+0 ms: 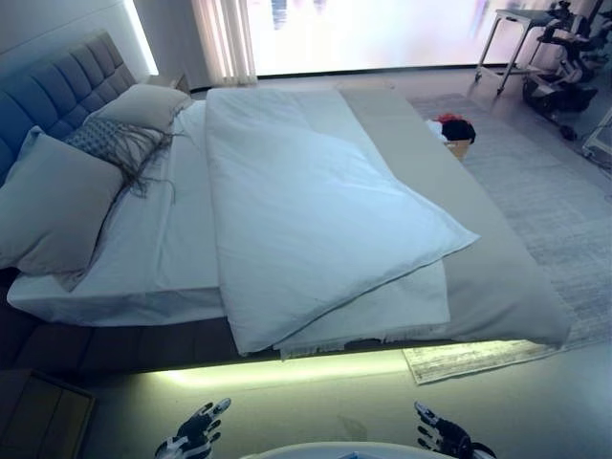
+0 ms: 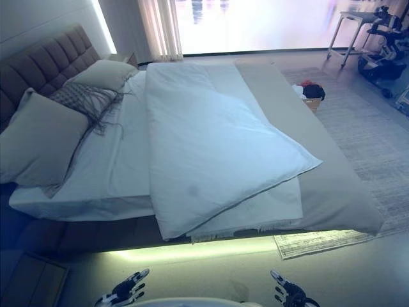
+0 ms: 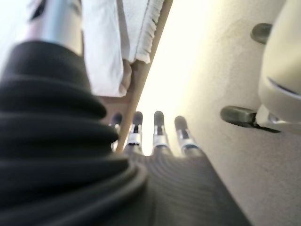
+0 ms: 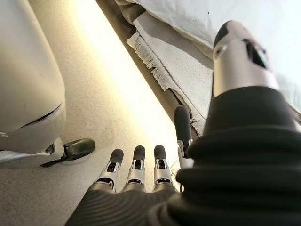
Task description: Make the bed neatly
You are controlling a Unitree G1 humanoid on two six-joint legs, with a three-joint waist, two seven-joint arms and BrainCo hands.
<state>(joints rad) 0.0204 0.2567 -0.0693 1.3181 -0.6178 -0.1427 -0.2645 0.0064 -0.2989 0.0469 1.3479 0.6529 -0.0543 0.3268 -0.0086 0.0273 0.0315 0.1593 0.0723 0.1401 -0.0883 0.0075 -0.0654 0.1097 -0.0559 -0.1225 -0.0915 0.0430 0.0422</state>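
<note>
The white duvet (image 1: 316,206) lies skewed across the bed (image 1: 478,258), one corner hanging over the near edge. Both the left hand (image 1: 196,430) and right hand (image 1: 438,435) hang empty with straight fingers, well short of it; tugging one corner alone would likely worsen the skew.

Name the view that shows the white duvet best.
The left eye view: the whole duvet shows there, lying askew on the bed with one corner pointing right. The right eye view shows much the same. The left wrist and right wrist views catch only hanging edges of bedding past each hand.
</note>
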